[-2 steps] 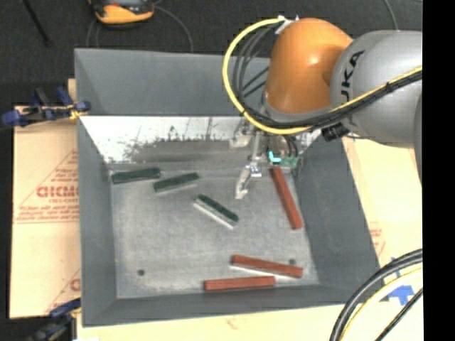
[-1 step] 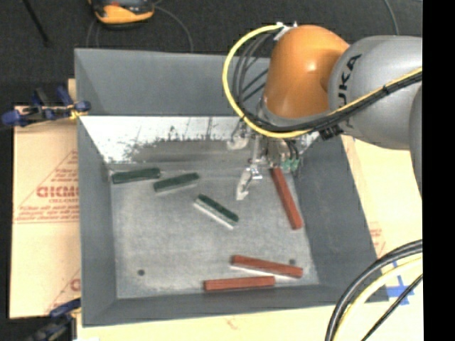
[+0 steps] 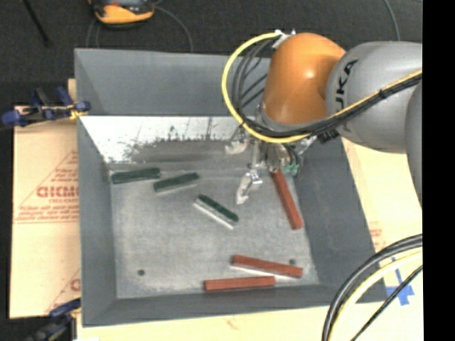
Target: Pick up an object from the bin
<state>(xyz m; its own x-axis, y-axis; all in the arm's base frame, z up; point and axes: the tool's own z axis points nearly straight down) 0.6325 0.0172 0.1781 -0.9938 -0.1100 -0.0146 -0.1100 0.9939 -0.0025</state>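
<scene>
Near wall of the bin: two red bars lie flat on the floor beside it. The front red bar runs along the wall. The second red bar sits just behind and to its right, slightly tilted. They are close; touching or not, I cannot tell.

Mid floor: a green-white bar lies diagonal, on its own. Further back and left are the mid green bar and the left green bar, near each other but apart.

Right of centre: a slanted red bar lies flat, its upper end running up under the wrist. The gripper hangs low in the bin, just left of that upper end, between it and the green-white bar. Open or closed: cannot tell, as the hardware below the orange cover crowds the spot.

Progress, as a judgement: the arm is down in the bin, but all six bars rest on the floor and nothing is raised. Grasp and lift are left. The slanted red bar is the likeliest pick, by nearness alone.

Surface: the floor is dull grey and speckled, with a dark spot front left. The far wall is shiny, with dark scratches. Beyond the bin the ground is dark, with an orange device and its cable.
</scene>
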